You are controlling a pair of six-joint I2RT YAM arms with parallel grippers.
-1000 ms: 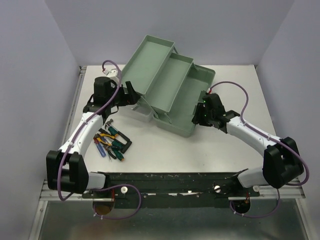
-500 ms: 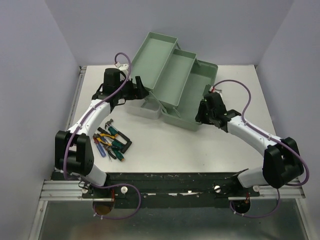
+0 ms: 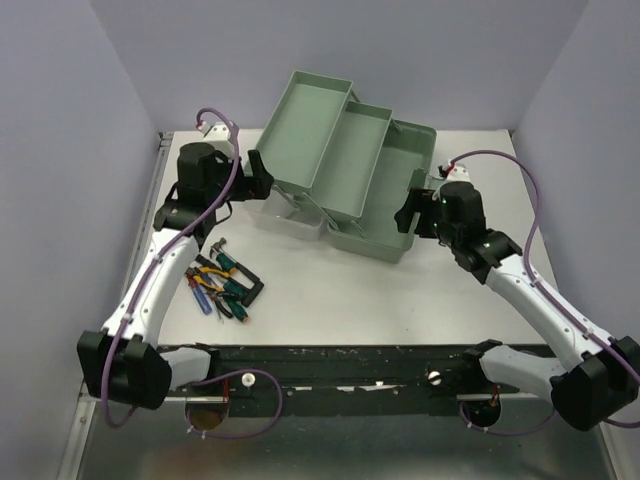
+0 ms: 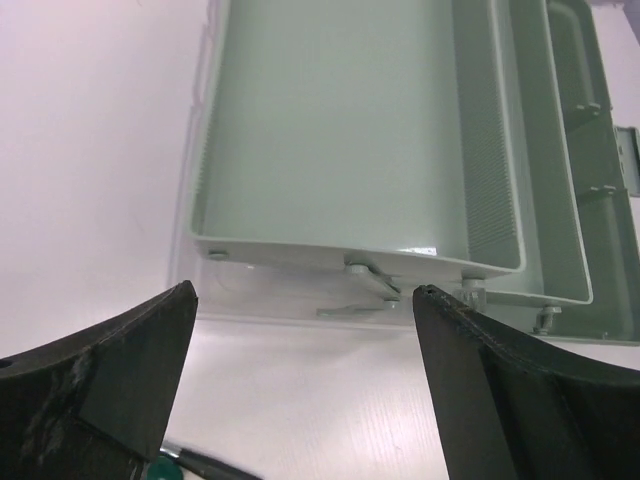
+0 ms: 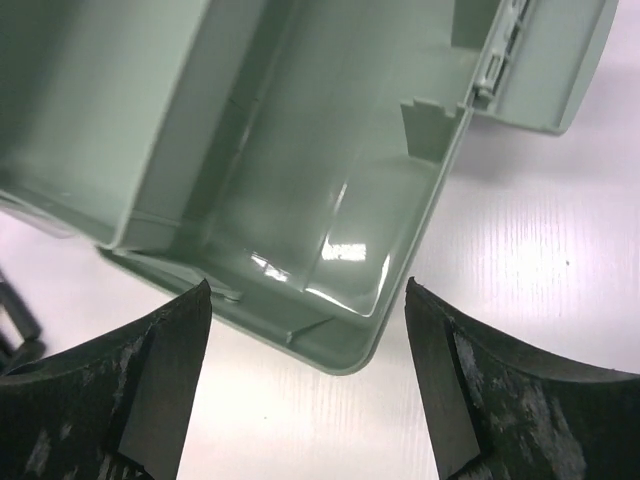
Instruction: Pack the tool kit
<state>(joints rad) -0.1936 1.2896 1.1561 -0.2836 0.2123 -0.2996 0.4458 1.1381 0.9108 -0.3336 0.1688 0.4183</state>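
**Top external view: toolbox [image 3: 385, 205] open, tools [image 3: 225, 280] outside it, jaws apart on both arms**

1. Toolbox position. The toolbox stands at the centre rear of the table [image 3: 330, 310], turned at an angle. Its tiers are swung out in steps toward the rear left. The upper tray [image 3: 308, 125] is farthest out and the middle tray [image 3: 350, 160] is next to it. The base [image 3: 395, 195] is exposed at the right. The translucent lid [image 3: 285, 218] lies on the table against the near-left side of the toolbox, below the trays.

2. Tools. The tools lie in one cluster on the table at the near left, well apart from the toolbox. Green, blue and yellow handles show in the cluster. Individual tools cannot be told apart at this size.

3. Left gripper [image 3: 258, 172]. It hangs just beside the left end of the toolbox, near the lid. In the left wrist view both fingers [image 4: 120, 380] stand wide apart and clamp nothing. The lid edge and the tray hinge links show beyond the gap.

4. Right gripper [image 3: 405, 212]. It hangs at the right end of the toolbox, next to the base wall. In the right wrist view its fingers [image 5: 150, 390] stand wide apart and grip nothing. The rounded near corner of the base shows between them, and neither finger visibly touches it.
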